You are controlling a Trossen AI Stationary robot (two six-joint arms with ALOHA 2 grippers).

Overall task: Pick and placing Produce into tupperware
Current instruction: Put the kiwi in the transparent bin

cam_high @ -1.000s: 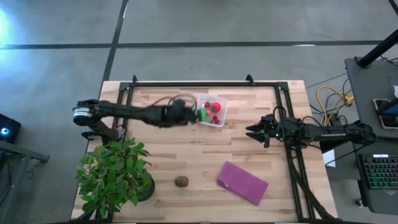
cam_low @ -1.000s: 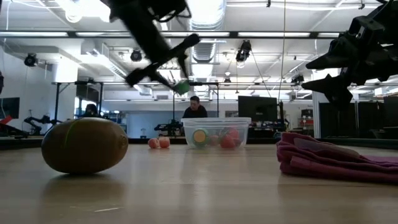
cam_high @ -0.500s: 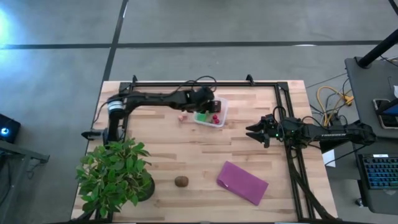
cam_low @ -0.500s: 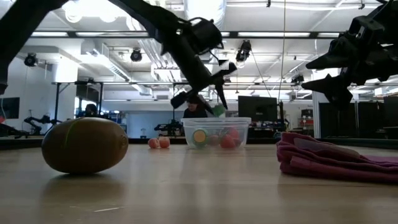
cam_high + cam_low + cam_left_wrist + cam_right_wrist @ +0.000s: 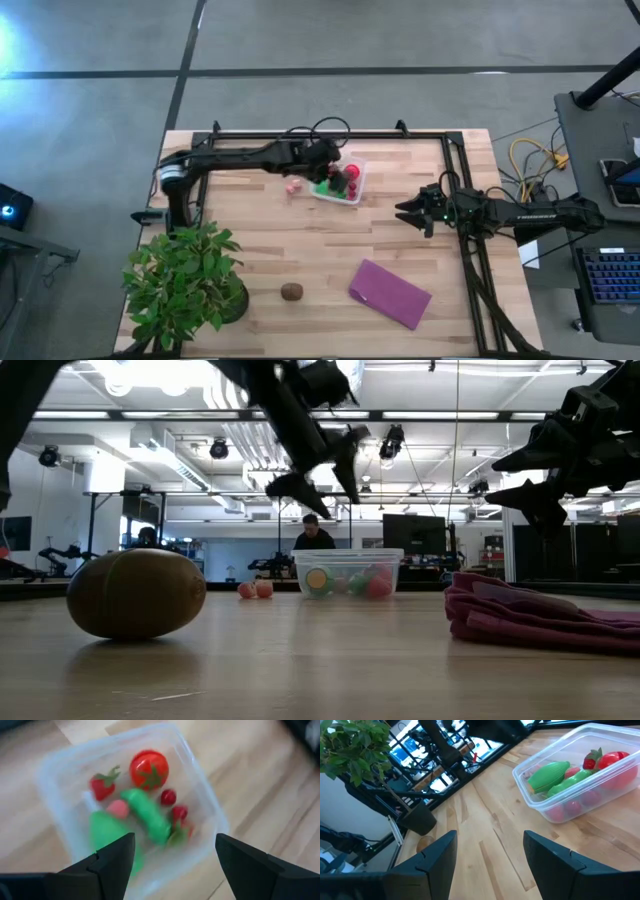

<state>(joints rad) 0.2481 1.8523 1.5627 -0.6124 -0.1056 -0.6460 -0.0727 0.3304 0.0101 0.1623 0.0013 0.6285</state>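
My left hand [image 5: 335,168] hangs released and empty over the tupperware [image 5: 356,190], which already holds most produce, while pink pieces [image 5: 293,186] and the brown one [image 5: 291,291] wait on the worktop [image 5: 300,250].

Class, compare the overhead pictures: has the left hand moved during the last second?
Yes. The left hand, open and empty, began beside the tupperware, toward the potted plant, and now hangs over it.

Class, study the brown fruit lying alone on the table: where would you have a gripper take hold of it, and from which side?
Grip the brown fruit across its short middle, coming straight down from above. It is an egg-shaped piece lying on its side on the table, with clear space all round, so fingers probably fit either flank.
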